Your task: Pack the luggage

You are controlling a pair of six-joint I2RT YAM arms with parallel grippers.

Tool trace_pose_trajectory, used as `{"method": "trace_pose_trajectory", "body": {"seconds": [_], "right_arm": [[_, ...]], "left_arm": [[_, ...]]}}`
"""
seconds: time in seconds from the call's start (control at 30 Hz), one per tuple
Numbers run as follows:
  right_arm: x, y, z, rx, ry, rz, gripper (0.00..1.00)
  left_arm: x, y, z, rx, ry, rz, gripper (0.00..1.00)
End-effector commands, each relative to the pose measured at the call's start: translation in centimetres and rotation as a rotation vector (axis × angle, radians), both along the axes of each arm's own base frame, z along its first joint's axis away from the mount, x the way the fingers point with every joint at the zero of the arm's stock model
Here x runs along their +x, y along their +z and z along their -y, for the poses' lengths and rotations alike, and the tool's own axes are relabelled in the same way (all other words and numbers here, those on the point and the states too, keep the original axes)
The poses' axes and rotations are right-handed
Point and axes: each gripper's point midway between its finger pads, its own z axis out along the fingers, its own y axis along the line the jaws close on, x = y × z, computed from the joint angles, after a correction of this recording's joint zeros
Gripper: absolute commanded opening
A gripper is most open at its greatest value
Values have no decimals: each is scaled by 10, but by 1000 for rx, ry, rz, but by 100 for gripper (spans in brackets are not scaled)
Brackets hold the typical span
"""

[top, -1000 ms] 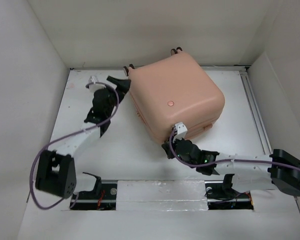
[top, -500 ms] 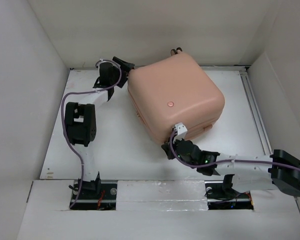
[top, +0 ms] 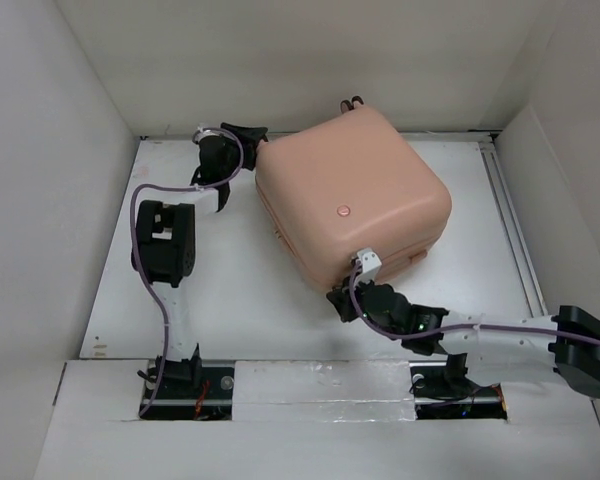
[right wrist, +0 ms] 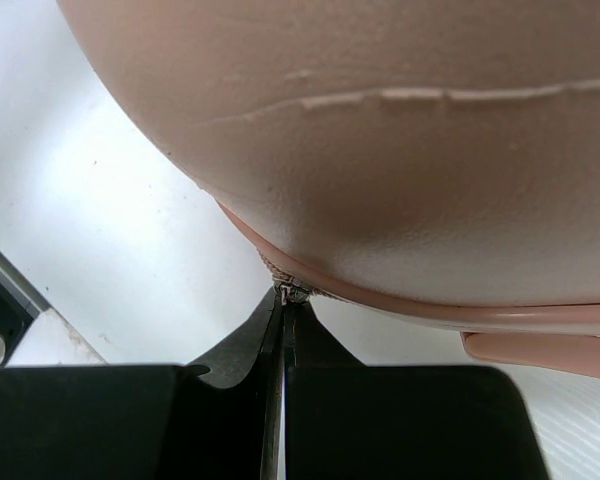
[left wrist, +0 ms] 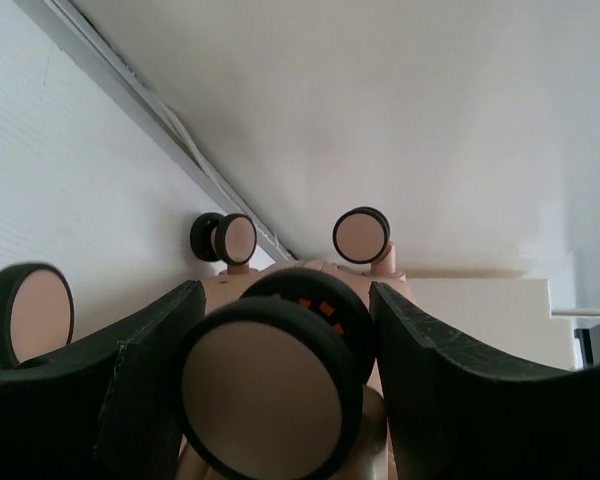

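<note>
The pale pink luggage (top: 350, 200) lies closed on the white table, its round button mark (top: 343, 211) facing up. My left gripper (top: 248, 135) is at its far-left corner. In the left wrist view the jaws stand on either side of a pink-and-black wheel (left wrist: 265, 395), which fills the gap between the fingers (left wrist: 150, 380). My right gripper (top: 338, 300) is at the near corner. In the right wrist view it (right wrist: 283, 300) is shut on the small metal zipper pull (right wrist: 292, 292) at the seam under the shell (right wrist: 380, 150).
White walls close the table in on the left, back and right. A metal rail (top: 510, 220) runs along the right side. Two more wheels (left wrist: 360, 235) stick out near the back wall. The arm bases and a taped strip (top: 320, 390) line the near edge.
My left arm swung down from left of the luggage to its far-left corner and stands around a wheel. My right arm drew back slightly, still holding the zipper pull.
</note>
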Motion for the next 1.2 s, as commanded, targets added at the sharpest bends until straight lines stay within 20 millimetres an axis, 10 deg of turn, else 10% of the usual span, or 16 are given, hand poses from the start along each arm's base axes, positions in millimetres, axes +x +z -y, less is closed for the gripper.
{"method": "trace_pose_trajectory", "body": {"seconds": [0.0, 0.33, 0.37, 0.63, 0.73, 0.77, 0.93, 1.17], "right_arm": [[-32, 53, -27, 200, 156, 18, 0], [29, 104, 32, 222, 44, 114, 0], [37, 113, 36, 210, 41, 144, 0], [105, 137, 70, 155, -45, 174, 0], [89, 117, 62, 203, -24, 123, 0], [64, 86, 48, 194, 42, 67, 0], [-19, 52, 12, 197, 259, -31, 0], [4, 92, 17, 149, 206, 98, 0]], "left_arm": [[-9, 75, -15, -11, 37, 227, 0], [-126, 56, -71, 112, 193, 252, 0], [-148, 24, -76, 123, 203, 197, 0], [-258, -34, -72, 162, 169, 105, 0], [-277, -33, -82, 236, 189, 103, 0], [-281, -13, -88, 245, 222, 155, 0], [-282, 13, -107, 367, 306, 163, 0], [-277, 28, -108, 351, 321, 201, 0]]}}
